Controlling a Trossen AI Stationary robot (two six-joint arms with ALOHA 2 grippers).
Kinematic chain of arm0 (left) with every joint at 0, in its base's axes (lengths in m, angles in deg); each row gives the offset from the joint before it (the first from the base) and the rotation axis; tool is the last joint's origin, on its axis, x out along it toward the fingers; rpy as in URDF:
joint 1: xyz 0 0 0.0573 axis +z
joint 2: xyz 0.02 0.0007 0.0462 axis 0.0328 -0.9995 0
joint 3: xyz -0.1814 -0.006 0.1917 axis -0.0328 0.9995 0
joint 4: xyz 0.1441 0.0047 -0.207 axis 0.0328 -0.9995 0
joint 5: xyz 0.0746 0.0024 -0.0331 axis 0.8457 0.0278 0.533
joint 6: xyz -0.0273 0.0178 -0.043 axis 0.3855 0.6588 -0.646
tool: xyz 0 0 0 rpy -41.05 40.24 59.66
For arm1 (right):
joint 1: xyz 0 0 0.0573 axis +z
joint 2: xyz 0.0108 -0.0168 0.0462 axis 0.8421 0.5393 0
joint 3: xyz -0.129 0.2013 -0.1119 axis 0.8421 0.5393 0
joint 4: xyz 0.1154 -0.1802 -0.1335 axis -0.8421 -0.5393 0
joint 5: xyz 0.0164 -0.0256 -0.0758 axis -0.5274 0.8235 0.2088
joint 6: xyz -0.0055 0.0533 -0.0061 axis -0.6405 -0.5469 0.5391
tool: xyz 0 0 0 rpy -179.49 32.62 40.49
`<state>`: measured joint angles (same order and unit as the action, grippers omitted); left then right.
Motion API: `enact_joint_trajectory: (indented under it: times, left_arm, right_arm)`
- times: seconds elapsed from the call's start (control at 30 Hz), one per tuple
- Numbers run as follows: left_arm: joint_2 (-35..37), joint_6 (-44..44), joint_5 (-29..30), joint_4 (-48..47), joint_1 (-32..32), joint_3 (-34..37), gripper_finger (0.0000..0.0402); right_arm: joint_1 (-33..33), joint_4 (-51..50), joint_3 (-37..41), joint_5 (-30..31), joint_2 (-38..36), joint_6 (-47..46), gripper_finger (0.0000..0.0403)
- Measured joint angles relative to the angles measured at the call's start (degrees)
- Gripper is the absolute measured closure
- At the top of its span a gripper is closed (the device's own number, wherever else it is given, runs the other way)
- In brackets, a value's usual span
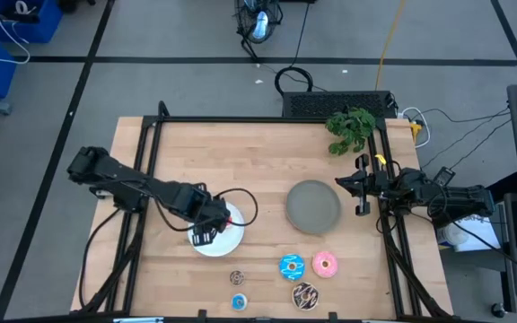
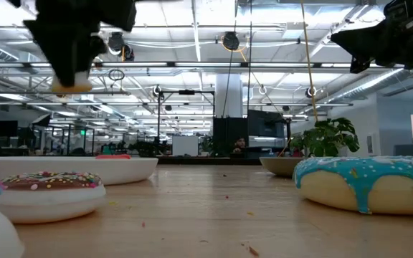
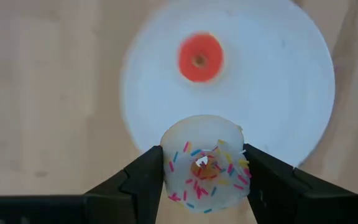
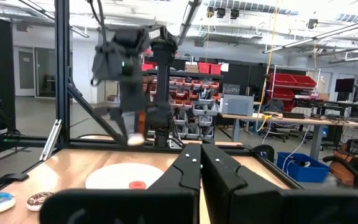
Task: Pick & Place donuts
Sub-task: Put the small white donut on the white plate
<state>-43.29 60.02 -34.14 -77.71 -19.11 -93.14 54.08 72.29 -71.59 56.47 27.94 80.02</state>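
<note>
Hovering above the white plate (image 1: 225,242), your left claw (image 3: 202,168) grips the white donut (image 3: 205,163), a small ring with coloured sprinkles, pinched between its two fingers (image 3: 143,180) and clear of the plate. Look on the plate and you will find the red donut (image 3: 199,57) lying flat. The gray plate (image 1: 313,205) sits to the right of the white one, apart from it. Near the bench's (image 1: 258,152) front edge lie the blue sprinkled donut (image 1: 291,266), the pink donut (image 1: 325,264) just beside it, the chocolate donut (image 1: 304,294) below them, and, further left, the tiny brown donut (image 1: 238,277) and tiny blue donut (image 1: 239,302). Your right claw (image 4: 201,163) waits at the bench's right edge with its fingers closed together, holding nothing.
</note>
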Motion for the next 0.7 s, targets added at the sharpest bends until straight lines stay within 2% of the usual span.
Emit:
enact_joint_trajectory:
  times: [0.1,0.27,0.43,0.7]
  left_arm:
    - [0.00,0.07,-2.73,4.37,-0.05,3.51,0.0199]
    - [0.04,-0.74,-3.10,8.98,-0.93,7.41,0.0199]
    - [0.04,-3.82,-3.30,9.69,-0.90,8.91,0.0199]
    - [-0.09,-4.06,-2.06,13.00,-0.83,9.55,0.0199]
  right_arm:
    - [0.00,0.00,-0.01,0.00,0.01,0.02,0.0403]
    - [0.02,0.00,-0.02,0.00,0.01,0.02,0.0403]
    - [0.01,-0.21,0.00,0.00,0.00,0.02,0.0403]
    - [0.02,-0.46,-0.02,0.00,0.00,0.02,0.0403]
